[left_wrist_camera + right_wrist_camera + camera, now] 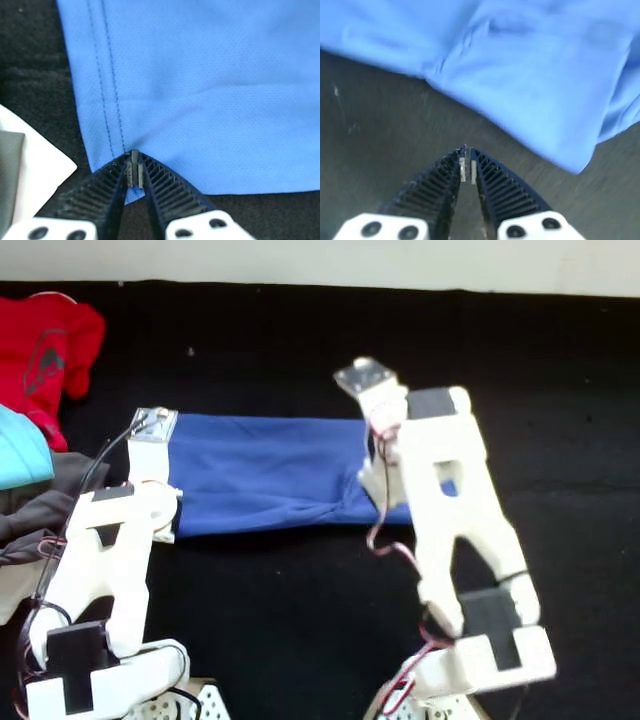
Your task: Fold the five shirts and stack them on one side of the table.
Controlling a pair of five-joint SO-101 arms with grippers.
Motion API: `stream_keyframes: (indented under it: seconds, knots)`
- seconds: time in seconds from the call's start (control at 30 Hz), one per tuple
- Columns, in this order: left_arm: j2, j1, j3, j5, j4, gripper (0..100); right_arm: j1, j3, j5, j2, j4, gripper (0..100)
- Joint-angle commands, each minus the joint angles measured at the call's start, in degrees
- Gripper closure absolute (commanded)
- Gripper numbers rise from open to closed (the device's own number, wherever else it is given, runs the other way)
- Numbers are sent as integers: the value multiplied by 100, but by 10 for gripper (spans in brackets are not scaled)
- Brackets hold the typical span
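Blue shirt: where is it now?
In the high view the blue shirt lies as a long band across the middle of the black table, right of the red shirt; the left gripper pinches its hemmed corner.

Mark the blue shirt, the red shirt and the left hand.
blue shirt (270, 475), high view, middle of the spread fabric.
red shirt (62, 335), high view, upper part of the crumpled heap.
left hand (134, 167), left wrist view, between the fingertips pinching the blue shirt's hem corner.

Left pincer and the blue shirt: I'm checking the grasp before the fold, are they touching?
Touching. The left wrist view shows the left pincer shut on a hemmed corner of the blue shirt.
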Motion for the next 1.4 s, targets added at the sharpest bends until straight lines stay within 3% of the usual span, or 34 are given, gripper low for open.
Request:
stream_keyframes:
  seconds: [0.0, 0.13, 0.4, 0.6, 0.83, 1.07, 1.37]
  knots:
    - [-110, -101, 13, 44, -105, 992, 101, 1332, 88, -1314, -444, 991]
    - [-110, -101, 13, 44, -105, 992, 549, 3055, 273, -2624, -1367, 992]
    - [-189, -92, -48, 44, -53, 992, 2457, 5191, 677, -3723, -2360, 981]
    - [-980, -101, -813, 44, 1319, 992, 3336, 6062, 835, -3996, -3020, 838]
    - [-1560, -127, -2167, 44, 2400, 958, 3890, 7029, 809, -4295, -4154, 837]
    - [-224, -409, -3345, 35, 2708, 754, 4198, 7758, 809, -4743, -4778, 837]
    - [2255, -664, -4716, 35, 2708, 748, 4207, 8321, 809, -5710, -4787, 837]
